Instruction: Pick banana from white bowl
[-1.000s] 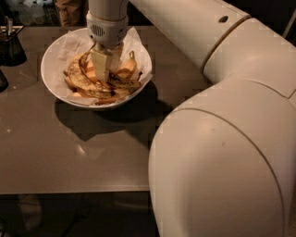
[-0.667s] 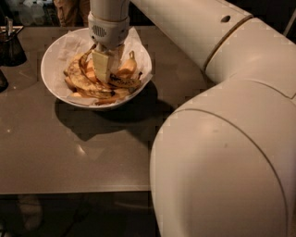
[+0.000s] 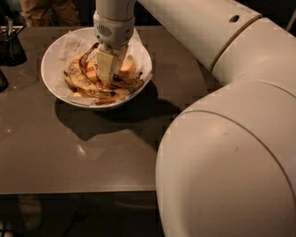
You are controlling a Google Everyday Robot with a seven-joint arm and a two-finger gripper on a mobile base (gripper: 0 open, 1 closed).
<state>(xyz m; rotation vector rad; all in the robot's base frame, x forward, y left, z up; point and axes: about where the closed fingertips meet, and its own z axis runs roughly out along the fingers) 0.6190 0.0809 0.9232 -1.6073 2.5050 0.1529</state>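
The white bowl (image 3: 52, 78) stands on the brown table at the upper left, lined with crinkled white paper. Several bananas lie in it. A slim curved banana (image 3: 79, 78), yellow with heavy brown-black spots, curls along the left side, and its dark end rises beside the gripper. Another spotted one (image 3: 126, 83) lies at the right, and plumper orange-yellow pieces (image 3: 126, 67) sit behind. My gripper (image 3: 109, 69) points straight down into the bowl's middle, among the bananas, just right of the curved banana.
A dark cup (image 3: 11, 46) with utensils stands at the table's far left edge. A person's legs (image 3: 46, 10) show behind the table. My large white arm (image 3: 231, 139) fills the right side. The table's front edge (image 3: 74, 190) runs along the bottom.
The gripper stays down in the bowl and has shifted very slightly to the right. The bowl and bananas have barely moved.
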